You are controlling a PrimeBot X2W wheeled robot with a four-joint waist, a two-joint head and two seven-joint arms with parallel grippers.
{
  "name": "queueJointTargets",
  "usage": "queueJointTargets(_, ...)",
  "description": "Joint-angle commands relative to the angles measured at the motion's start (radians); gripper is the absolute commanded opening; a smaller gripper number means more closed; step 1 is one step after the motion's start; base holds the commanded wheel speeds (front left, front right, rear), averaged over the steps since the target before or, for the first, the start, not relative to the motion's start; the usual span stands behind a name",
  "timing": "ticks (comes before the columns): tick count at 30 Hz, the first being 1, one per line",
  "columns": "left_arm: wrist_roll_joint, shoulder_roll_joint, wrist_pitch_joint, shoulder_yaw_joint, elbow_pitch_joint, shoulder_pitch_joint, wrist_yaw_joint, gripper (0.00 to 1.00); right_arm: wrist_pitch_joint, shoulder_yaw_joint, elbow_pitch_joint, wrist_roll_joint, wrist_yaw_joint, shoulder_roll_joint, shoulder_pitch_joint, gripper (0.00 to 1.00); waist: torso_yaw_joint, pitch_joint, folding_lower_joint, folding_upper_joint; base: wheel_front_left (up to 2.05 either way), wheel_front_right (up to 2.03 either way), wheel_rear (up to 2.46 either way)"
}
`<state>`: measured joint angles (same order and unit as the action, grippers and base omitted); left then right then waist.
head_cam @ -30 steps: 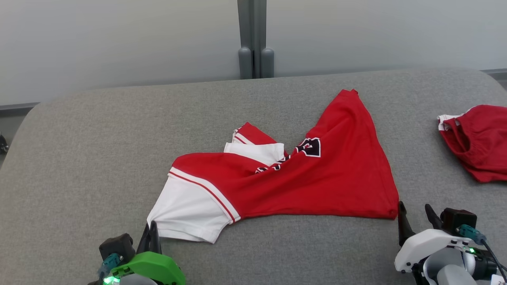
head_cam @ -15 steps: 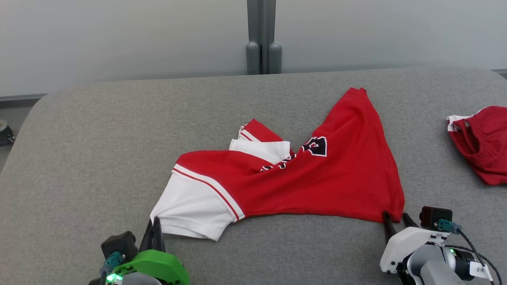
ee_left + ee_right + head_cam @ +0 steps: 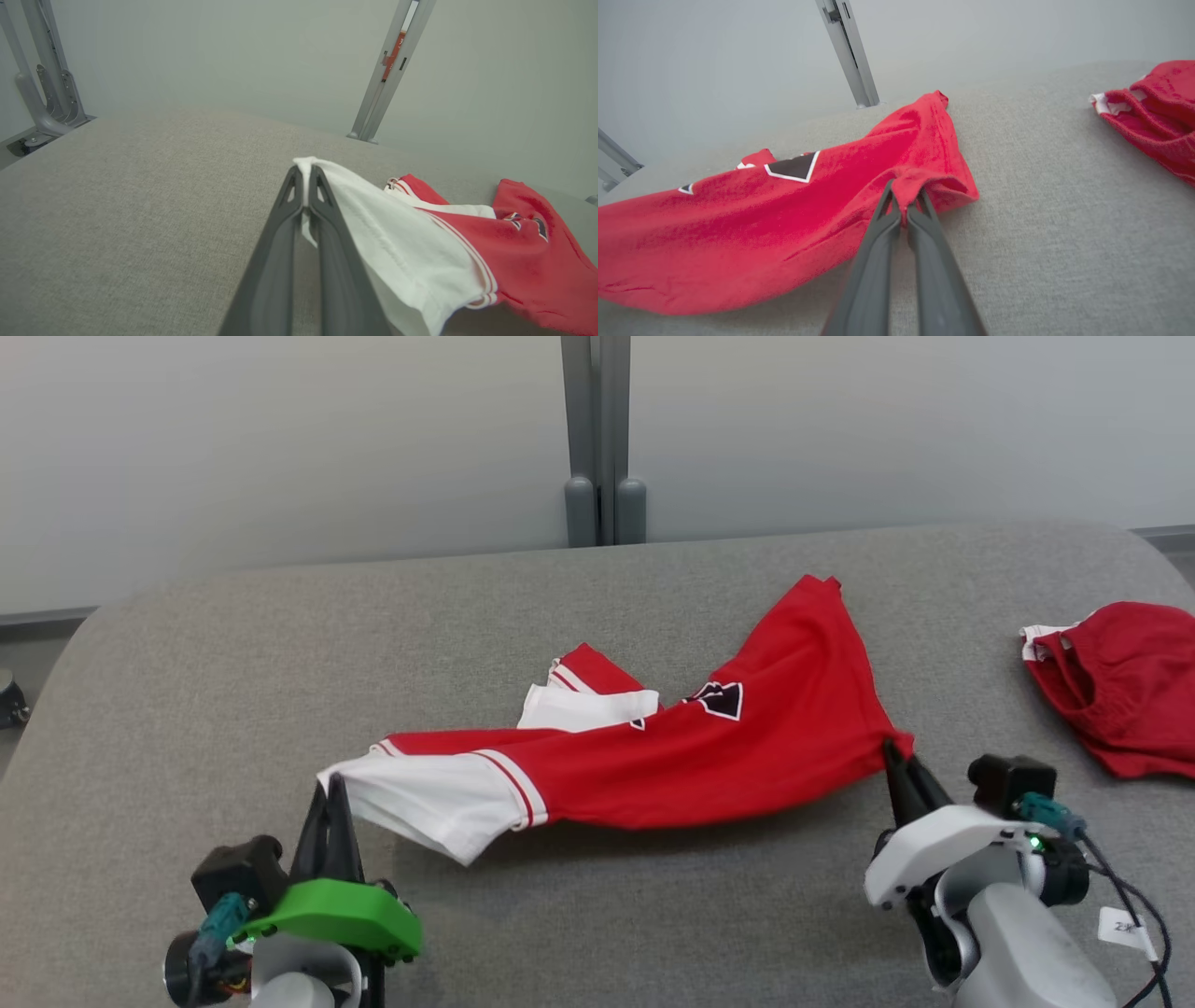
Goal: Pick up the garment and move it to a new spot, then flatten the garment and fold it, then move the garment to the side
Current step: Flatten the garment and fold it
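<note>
Head view looks down on the red and white shirt (image 3: 709, 756), which lies across the middle of the grey padded table (image 3: 187, 709), strung between the two arms. The left gripper (image 3: 331, 786) has its fingers pressed together on the edge of the white sleeve (image 3: 439, 798). The right gripper (image 3: 892, 753) is pinched shut on the red hem corner at the other end. Both pinched ends stand raised off the padding while the far part of the shirt rests on it, so the near edge sags between the two grips.

To my eye the ends are held like this so the cloth can be lifted as one piece and carried to a new spot without bunching. I'd judge the pick-up is just under way, with flattening and folding not yet done. Left wrist view shows the white cloth nipped between the very ends of the fingers (image 3: 280, 242), a thin hold that could slip if the arms pull apart too hard.

A second red garment (image 3: 1120, 686) lies crumpled well apart near the table's right edge.

As for writing, a black patch (image 3: 721, 698) outlined in white shows on the chest, but folds hide the rest and no word can be read. A small white tag (image 3: 1120, 926) hangs by the right arm's cable, its print too small to make out.
</note>
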<state>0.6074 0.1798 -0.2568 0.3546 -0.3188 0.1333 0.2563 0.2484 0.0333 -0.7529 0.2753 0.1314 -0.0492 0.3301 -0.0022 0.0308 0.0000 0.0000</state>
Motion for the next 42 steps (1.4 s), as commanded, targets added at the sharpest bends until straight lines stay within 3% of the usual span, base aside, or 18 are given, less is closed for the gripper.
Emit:
queueJointTargets(1,-0.017,0.016,-0.005,-0.011,0.033,0.018,0.011,0.00,0.006,-0.014,0.047,-0.005,-0.002,-0.017,-0.020,0.00,-0.021,0.029,0.0000,0.0000,0.00,0.00,0.00)
queueJointTargets(5,-0.045,0.048,-0.008,-0.032,0.167,0.037,0.023,0.00,-0.008,-0.047,0.254,-0.013,-0.002,-0.037,-0.052,0.00,-0.038,0.064,0.0000,0.0000,0.00,0.00,0.00)
queueJointTargets(10,-0.102,0.112,0.010,-0.039,0.374,0.060,0.041,0.00,-0.066,-0.094,0.614,-0.024,-0.002,-0.069,-0.133,0.00,-0.057,0.101,0.0000,0.0000,0.00,0.00,0.00)
queueJointTargets(17,-0.195,0.207,0.074,-0.056,0.699,0.124,0.078,0.00,-0.161,-0.204,1.095,-0.050,-0.002,-0.059,-0.216,0.00,-0.077,0.118,0.0000,0.0000,0.00,0.00,0.00)
queueJointTargets(21,-0.242,0.257,0.138,-0.062,0.830,0.169,0.086,0.00,-0.206,-0.244,1.278,-0.084,-0.002,-0.061,-0.226,0.00,-0.089,0.111,0.0000,0.0000,0.00,0.00,0.00)
queueJointTargets(24,-0.248,0.279,0.193,-0.057,0.867,0.198,0.078,0.00,-0.242,-0.255,1.350,-0.098,-0.002,-0.055,-0.231,0.00,-0.094,0.094,0.0000,0.0000,0.00,0.00,0.00)
queueJointTargets(28,-0.206,0.284,0.252,-0.040,0.824,0.229,0.051,0.00,-0.286,-0.227,1.324,-0.074,-0.002,-0.046,-0.237,0.00,-0.099,0.047,0.0000,0.0000,0.00,0.00,0.00)
queueJointTargets(33,-0.133,0.285,0.283,-0.031,0.626,0.330,-0.030,0.00,-0.288,-0.115,1.083,-0.013,-0.002,-0.093,-0.133,0.00,-0.110,-0.037,0.0000,0.0000,0.00,0.00,0.00)
queueJointTargets(38,-0.160,0.294,0.266,-0.023,0.359,0.598,-0.123,0.00,-0.230,-0.021,0.805,-0.015,-0.002,-0.145,0.171,0.00,-0.113,-0.152,0.0000,0.0000,0.00,0.00,0.00)
queueJointTargets(42,-0.210,0.269,0.224,-0.012,0.107,0.917,-0.186,0.00,-0.141,0.037,0.524,-0.084,-0.002,-0.150,0.512,0.00,-0.115,-0.224,0.0000,0.0000,0.00,0.00,0.00)
